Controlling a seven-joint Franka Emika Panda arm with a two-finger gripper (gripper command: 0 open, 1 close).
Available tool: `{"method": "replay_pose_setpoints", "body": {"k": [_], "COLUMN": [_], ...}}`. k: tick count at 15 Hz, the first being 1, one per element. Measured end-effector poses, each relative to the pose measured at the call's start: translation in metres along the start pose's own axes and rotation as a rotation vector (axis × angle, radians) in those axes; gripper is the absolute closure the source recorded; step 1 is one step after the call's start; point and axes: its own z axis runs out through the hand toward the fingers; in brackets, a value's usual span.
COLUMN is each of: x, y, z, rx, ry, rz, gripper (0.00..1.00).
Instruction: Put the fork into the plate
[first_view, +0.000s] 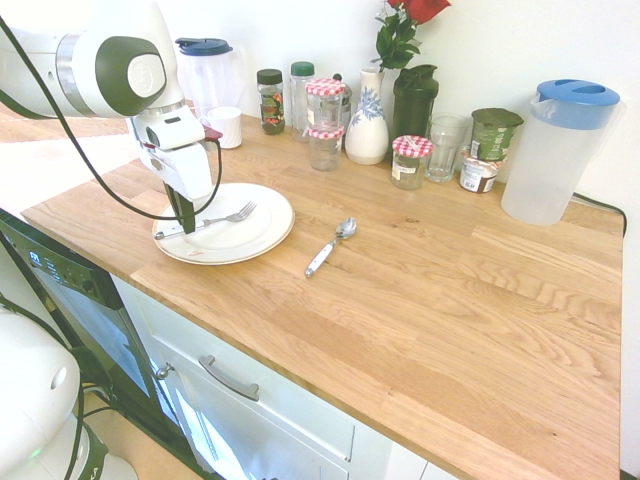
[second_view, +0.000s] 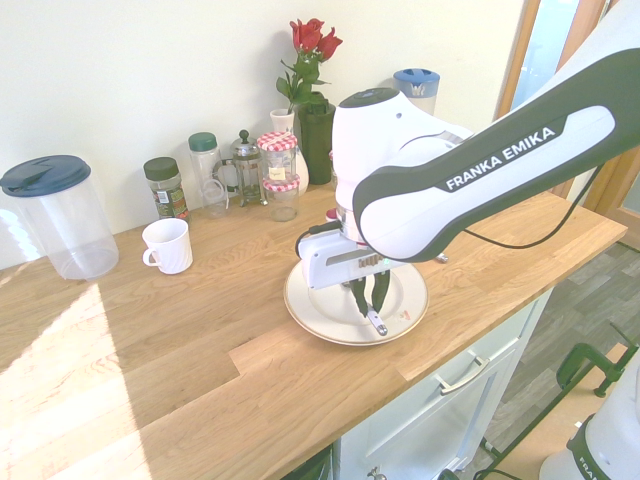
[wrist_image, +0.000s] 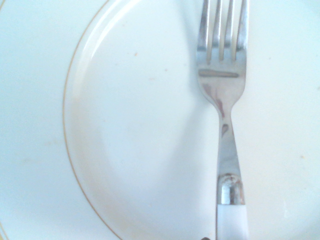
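White-handled fork (first_view: 207, 223) is seen lying across the plate (first_view: 262, 244) on the oak worktop (first_view: 450, 300), tines pointing toward the spoon (first_view: 330, 245) left beside the dish. The end effector (second_view: 367, 299) is positioned over the handle, its fingers (second_view: 380, 290) slightly spread on either side of it.
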Motion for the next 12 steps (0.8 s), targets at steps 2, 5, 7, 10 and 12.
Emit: {"method": "replay_pose_setpoints", "body": {"k": [2,5,7,10,12], "x": [-0.0001,-0.0008,-0.0008,-0.0006,0.0004], "y": [-0.0002,-0.0003,-0.0003,-0.0003,-0.0001], "z": [0.0016,0.0022,0.0023,0.0022,0.0023], "rx": [-0.004,-0.006,-0.007,-0.008,-0.009], "ry": [-0.002,-0.003,-0.003,-0.003,-0.004], "rz": [0.0,-0.003,-0.004,-0.004,-0.001], "gripper": [1.0,0.0,0.0,0.0,0.0]}}
